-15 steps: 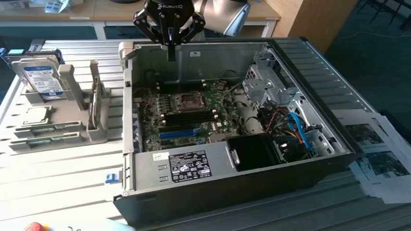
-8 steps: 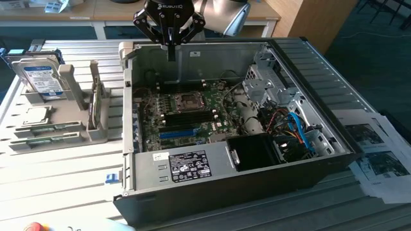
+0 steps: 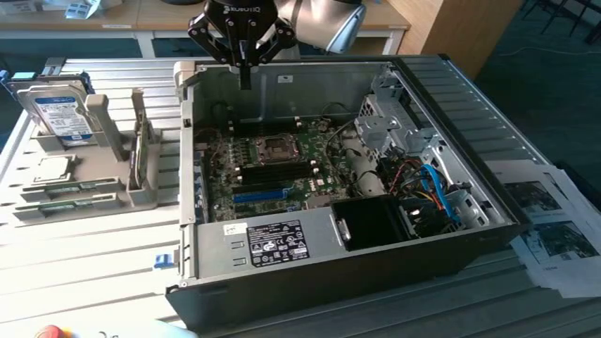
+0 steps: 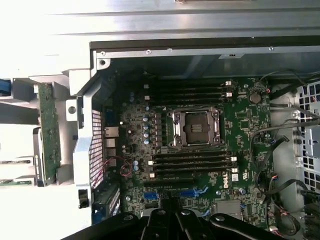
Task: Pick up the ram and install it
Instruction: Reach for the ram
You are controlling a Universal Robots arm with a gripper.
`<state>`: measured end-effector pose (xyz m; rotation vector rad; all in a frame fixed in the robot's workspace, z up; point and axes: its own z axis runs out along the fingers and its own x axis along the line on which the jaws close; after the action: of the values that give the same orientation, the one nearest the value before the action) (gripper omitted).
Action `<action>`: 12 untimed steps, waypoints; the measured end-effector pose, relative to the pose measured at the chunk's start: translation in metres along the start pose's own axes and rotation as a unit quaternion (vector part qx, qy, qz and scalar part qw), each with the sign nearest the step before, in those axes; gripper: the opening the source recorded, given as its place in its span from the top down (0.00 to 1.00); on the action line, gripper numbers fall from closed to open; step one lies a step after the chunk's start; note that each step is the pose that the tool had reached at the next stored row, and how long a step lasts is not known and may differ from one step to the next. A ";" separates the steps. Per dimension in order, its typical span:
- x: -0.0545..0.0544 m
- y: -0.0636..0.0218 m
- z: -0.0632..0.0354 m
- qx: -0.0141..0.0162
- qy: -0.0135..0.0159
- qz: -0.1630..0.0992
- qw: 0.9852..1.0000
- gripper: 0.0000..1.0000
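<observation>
The ram (image 4: 48, 131) is a long thin green stick standing on edge in a grey holder (image 3: 112, 134) outside the open computer case (image 3: 310, 246), on the exterior view's left. In the exterior view it appears as a narrow, nearly horizontal strip (image 3: 138, 158). My gripper (image 3: 246, 76) hangs above the case's far wall, its fingers pressed together and shut with nothing between them. It is well apart from the ram. In the wrist view the black fingers (image 4: 159, 222) sit over the motherboard (image 4: 240, 125), near the dark memory slots (image 4: 192, 162).
A silver-and-blue hard drive (image 3: 58, 113) stands in the holder, with a processor (image 3: 53, 167) lying below it. Inside the case are the processor socket (image 3: 278, 146), a blue slot (image 3: 261, 193), cables (image 3: 432, 186) and a drive cage (image 3: 385, 120). Papers (image 3: 554, 225) lie on the exterior view's right.
</observation>
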<state>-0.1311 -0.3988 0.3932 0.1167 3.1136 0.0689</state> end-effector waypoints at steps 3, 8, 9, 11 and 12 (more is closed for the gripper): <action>0.005 -0.0004 -0.0002 0.000 0.000 0.000 1.000 0.90; 0.014 -0.0011 -0.0004 0.000 0.000 0.000 1.000 0.90; 0.016 -0.0012 -0.0004 0.000 0.000 0.000 1.000 0.90; 0.021 -0.0016 -0.0005 0.000 0.000 0.000 1.000 0.90; 0.023 -0.0017 -0.0006 0.000 0.000 0.000 1.000 0.90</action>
<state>-0.1542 -0.3989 0.3932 0.1165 3.1137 0.0688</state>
